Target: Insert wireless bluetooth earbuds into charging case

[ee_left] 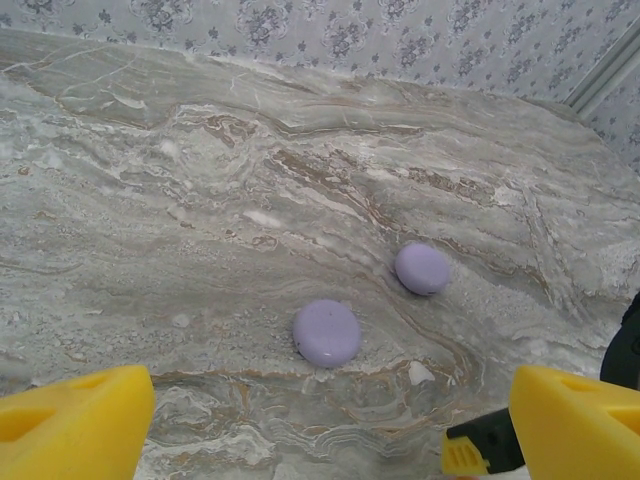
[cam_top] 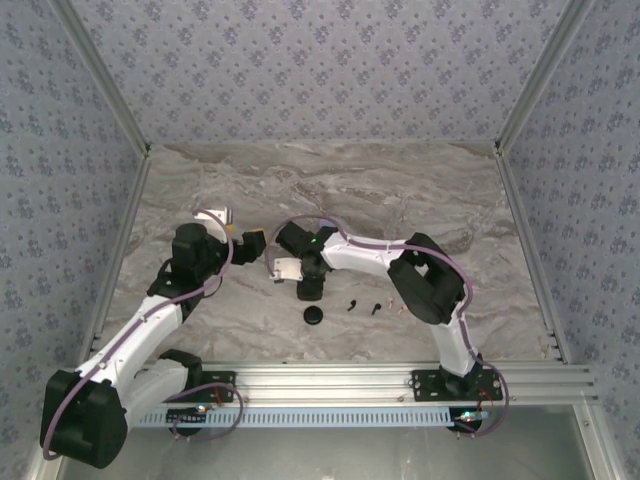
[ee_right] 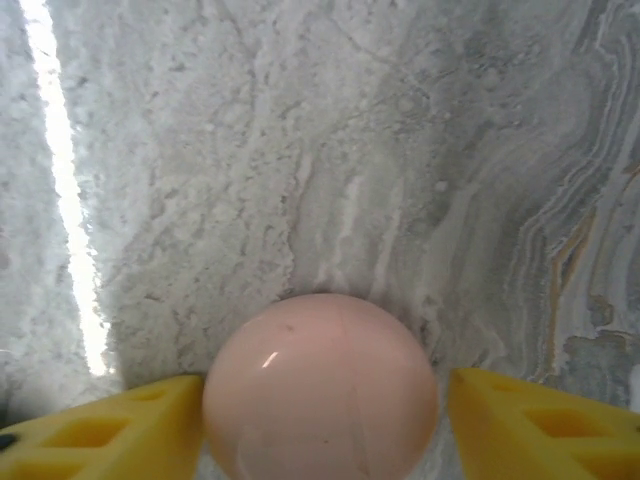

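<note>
In the right wrist view, a pale pink round charging case (ee_right: 320,390) lies on the marble between my right gripper's (ee_right: 326,400) yellow fingers. The left finger touches it and the right finger stands a sliver off, so the gripper is still open around it. My left gripper (ee_left: 332,405) is open wide above the table with nothing between its fingers. Two lilac round cases (ee_left: 327,332) (ee_left: 422,268) lie just ahead of it. In the top view, two tiny black earbuds (cam_top: 352,305) (cam_top: 375,308) lie on the table in front of the right arm. Both grippers meet near the table's middle, left (cam_top: 252,243) and right (cam_top: 285,270).
A black round case (cam_top: 314,316) sits near the black buds, close to the right forearm (cam_top: 425,280). Patterned walls enclose the marble table (cam_top: 400,190) on three sides. The aluminium rail (cam_top: 330,380) with the arm bases runs along the near edge.
</note>
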